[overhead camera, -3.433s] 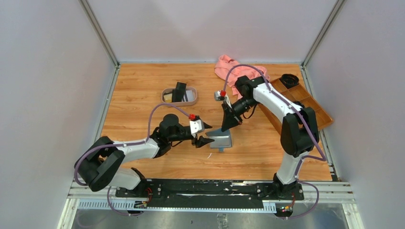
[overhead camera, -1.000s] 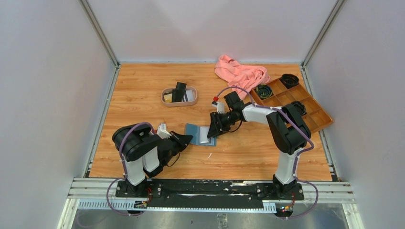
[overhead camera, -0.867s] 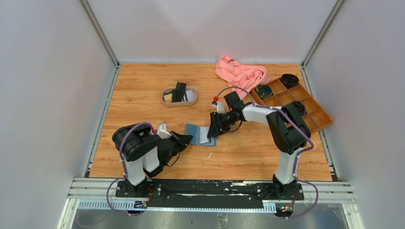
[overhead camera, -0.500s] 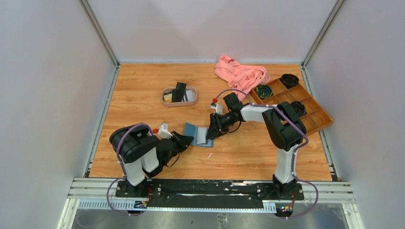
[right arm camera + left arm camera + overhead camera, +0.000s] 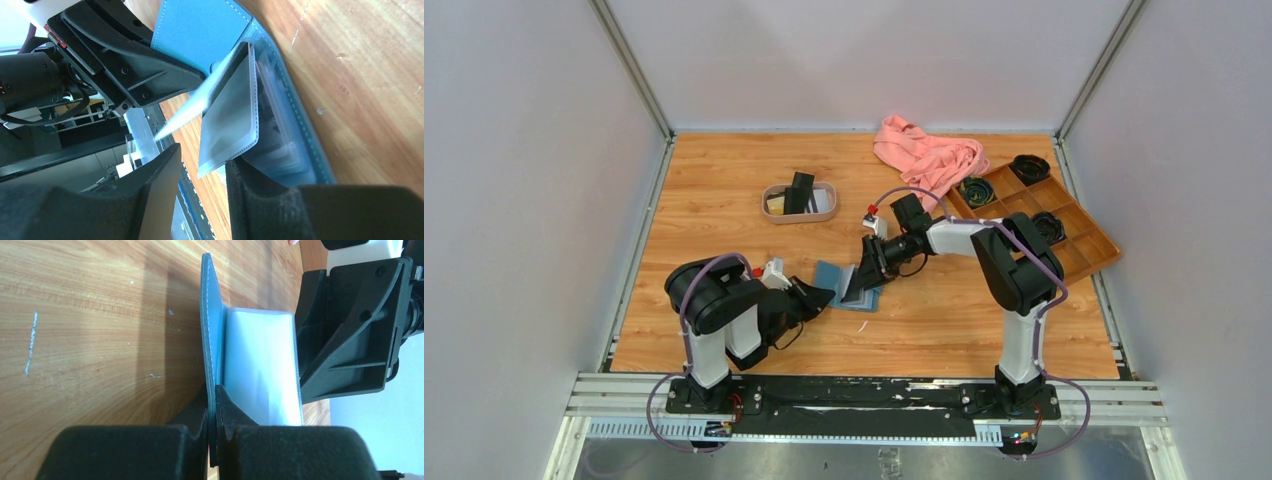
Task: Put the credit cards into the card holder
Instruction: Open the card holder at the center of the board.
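Observation:
The card holder [image 5: 829, 275], a teal-blue wallet, lies open in the middle of the table. My left gripper [image 5: 825, 296] is shut on the edge of its flap [image 5: 206, 330], held on edge in the left wrist view. My right gripper [image 5: 860, 288] comes in from the right, open. Its fingers [image 5: 250, 185] straddle the corner of a clear sleeve [image 5: 232, 120] that fans out of the wallet, and one finger rests against the sleeves beneath. The credit cards [image 5: 800, 192], black and tan, sit in the oval tray [image 5: 769, 213] farther back. No card is in either gripper.
A pink cloth [image 5: 924, 155] lies bunched at the back right. A brown compartmented wooden box [image 5: 1079, 235] with black rings in it sits along the right edge. Grey walls close in the left, back and right sides.
My right gripper has slid a little nearer and to the left over the wallet, its jaws wider. My left gripper has shifted slightly left and keeps its hold on the flap.

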Action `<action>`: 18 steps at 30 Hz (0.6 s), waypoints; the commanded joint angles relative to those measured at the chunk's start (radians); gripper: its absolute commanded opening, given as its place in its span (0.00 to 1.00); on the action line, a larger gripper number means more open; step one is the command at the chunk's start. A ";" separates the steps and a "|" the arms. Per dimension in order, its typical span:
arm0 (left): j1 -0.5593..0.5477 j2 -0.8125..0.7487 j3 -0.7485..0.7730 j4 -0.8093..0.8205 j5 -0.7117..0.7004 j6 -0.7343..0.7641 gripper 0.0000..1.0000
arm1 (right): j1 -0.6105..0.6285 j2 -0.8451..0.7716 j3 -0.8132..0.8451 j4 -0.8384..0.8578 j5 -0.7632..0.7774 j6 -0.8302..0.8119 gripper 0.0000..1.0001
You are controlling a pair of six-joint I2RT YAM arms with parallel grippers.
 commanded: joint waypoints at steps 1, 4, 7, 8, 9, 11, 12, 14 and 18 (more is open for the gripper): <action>-0.008 0.050 0.003 0.044 0.029 0.005 0.00 | -0.009 0.033 0.030 -0.001 -0.039 0.020 0.42; -0.007 0.041 -0.002 0.044 0.031 0.008 0.01 | -0.004 0.000 0.046 0.016 -0.069 0.024 0.42; -0.007 0.025 -0.005 0.043 0.034 0.019 0.06 | 0.015 -0.012 0.049 0.027 -0.088 0.025 0.44; -0.007 0.020 -0.004 0.044 0.037 0.022 0.09 | 0.020 -0.008 0.051 0.027 -0.091 0.025 0.45; -0.007 0.015 -0.003 0.044 0.043 0.024 0.11 | 0.024 -0.001 0.054 0.027 -0.094 0.026 0.46; -0.007 0.003 -0.004 0.045 0.051 0.028 0.16 | 0.026 0.019 0.064 0.027 -0.098 0.033 0.46; -0.007 -0.005 -0.005 0.045 0.052 0.031 0.19 | 0.025 0.032 0.071 0.026 -0.102 0.040 0.46; -0.007 -0.029 -0.018 0.044 0.047 0.041 0.23 | 0.026 0.059 0.085 0.027 -0.109 0.050 0.46; -0.007 -0.100 -0.039 -0.013 0.027 0.065 0.32 | 0.026 0.100 0.128 0.029 -0.136 0.070 0.44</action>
